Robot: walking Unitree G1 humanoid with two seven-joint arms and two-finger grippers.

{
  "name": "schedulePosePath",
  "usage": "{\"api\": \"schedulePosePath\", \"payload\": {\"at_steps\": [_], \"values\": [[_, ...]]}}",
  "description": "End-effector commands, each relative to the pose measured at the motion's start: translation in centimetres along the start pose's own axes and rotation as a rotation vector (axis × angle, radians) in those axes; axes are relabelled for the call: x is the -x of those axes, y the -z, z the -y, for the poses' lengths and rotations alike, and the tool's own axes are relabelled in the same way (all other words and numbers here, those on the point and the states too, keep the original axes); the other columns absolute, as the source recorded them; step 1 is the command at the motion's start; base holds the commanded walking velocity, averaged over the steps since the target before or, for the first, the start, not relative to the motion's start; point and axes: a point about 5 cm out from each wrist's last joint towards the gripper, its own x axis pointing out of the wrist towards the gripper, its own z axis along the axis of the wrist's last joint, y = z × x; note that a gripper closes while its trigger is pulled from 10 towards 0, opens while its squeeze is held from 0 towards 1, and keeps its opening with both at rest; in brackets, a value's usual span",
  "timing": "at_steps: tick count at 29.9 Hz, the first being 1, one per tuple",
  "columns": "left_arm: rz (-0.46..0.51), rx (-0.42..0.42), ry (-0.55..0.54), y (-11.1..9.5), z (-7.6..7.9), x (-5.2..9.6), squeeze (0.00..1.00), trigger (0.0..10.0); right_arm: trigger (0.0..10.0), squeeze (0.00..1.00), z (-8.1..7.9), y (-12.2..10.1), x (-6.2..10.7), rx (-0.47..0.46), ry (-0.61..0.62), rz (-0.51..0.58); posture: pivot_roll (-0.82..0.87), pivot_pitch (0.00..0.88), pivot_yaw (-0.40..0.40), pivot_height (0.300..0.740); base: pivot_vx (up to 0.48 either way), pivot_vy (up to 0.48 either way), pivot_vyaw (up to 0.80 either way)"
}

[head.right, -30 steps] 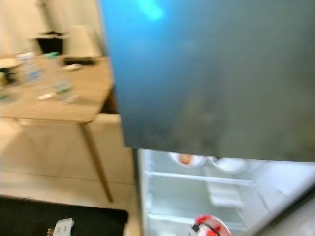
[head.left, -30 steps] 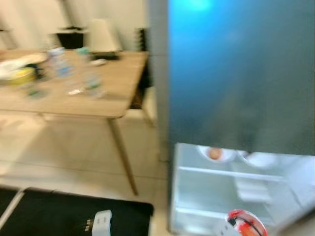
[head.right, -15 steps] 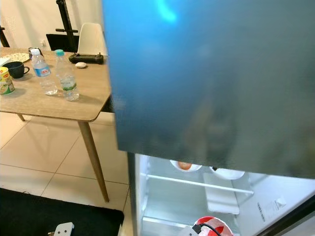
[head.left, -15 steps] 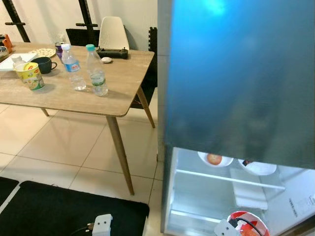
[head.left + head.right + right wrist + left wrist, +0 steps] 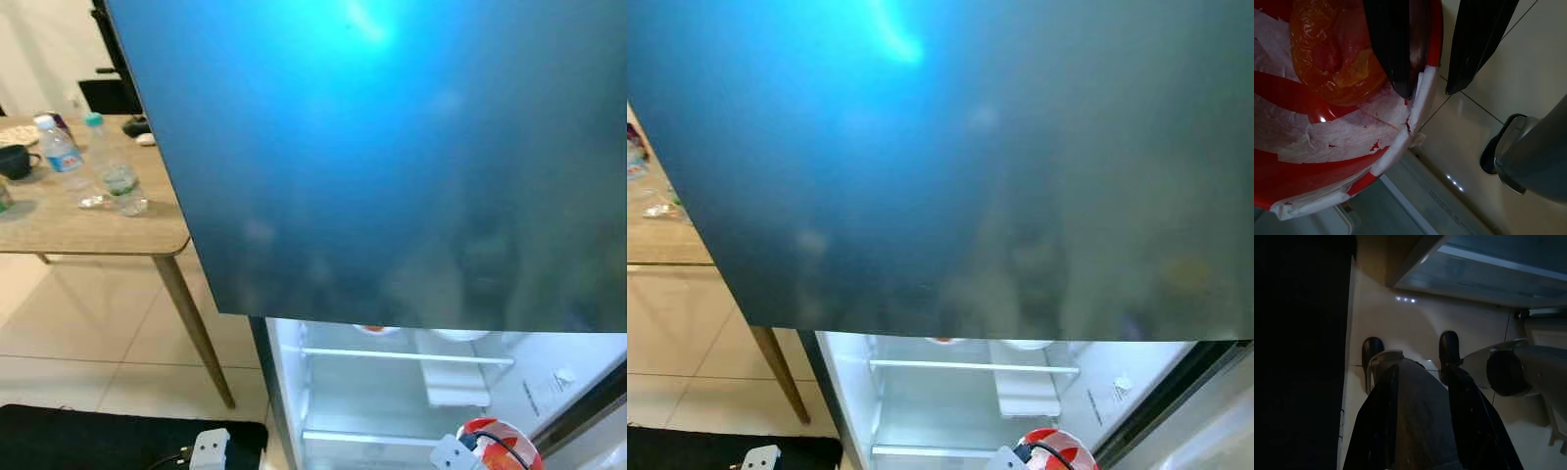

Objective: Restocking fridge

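The fridge's dark blue-grey upper door (image 5: 392, 147) looms close in front of me. Below it the lower compartment (image 5: 402, 392) stands open and lit, with a glass shelf (image 5: 402, 356), two white bowls (image 5: 460, 335) at its back and a white box (image 5: 456, 377). My right gripper (image 5: 1427, 90) is shut on the rim of a red-and-white bowl (image 5: 502, 443), one finger inside and one outside. The bowl (image 5: 1327, 127) holds orange food wrapped in film (image 5: 1337, 54). It hangs low before the open compartment. My left gripper (image 5: 1420, 372) hangs idle over the floor, fingers apart.
A wooden table (image 5: 59, 220) stands to the left with two water bottles (image 5: 118, 176) and a dark cup (image 5: 15, 162). A black mat (image 5: 98, 441) lies on the tiled floor, and the white part of my left gripper shows above it.
The camera has turned right and closed in on the fridge: its door fills more of the picture and the table has slid left. The bowl stays in my right gripper.
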Motion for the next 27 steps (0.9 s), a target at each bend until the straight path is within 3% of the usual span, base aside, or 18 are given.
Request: {"api": "schedulePosePath", "payload": {"at_steps": [1,6,23,27], "values": [[-0.023,-0.001,0.005,0.62,0.19,0.02,0.0,10.0,10.0,0.0,0.13,-0.41,-0.09,0.005,0.014,0.009,-0.04,0.0,0.004,0.74,0.0,0.0,0.0],[-0.028,-0.009,0.009,0.66,0.19,0.03,0.0,10.0,10.0,0.0,0.17,-0.57,-0.13,0.006,0.016,0.012,-0.04,0.0,0.005,0.74,0.0,-0.46,0.0],[-0.027,0.012,0.01,0.81,0.18,0.07,0.0,10.0,10.0,0.0,0.25,-0.68,-0.15,0.025,0.018,0.011,-0.04,0.0,0.003,0.74,0.0,0.0,0.0],[-0.02,-0.006,0.014,0.49,0.28,-0.02,0.0,10.0,10.0,0.0,0.42,-0.89,-0.19,0.021,0.019,0.014,-0.04,0.0,0.002,0.74,0.0,0.0,-0.8]]}}
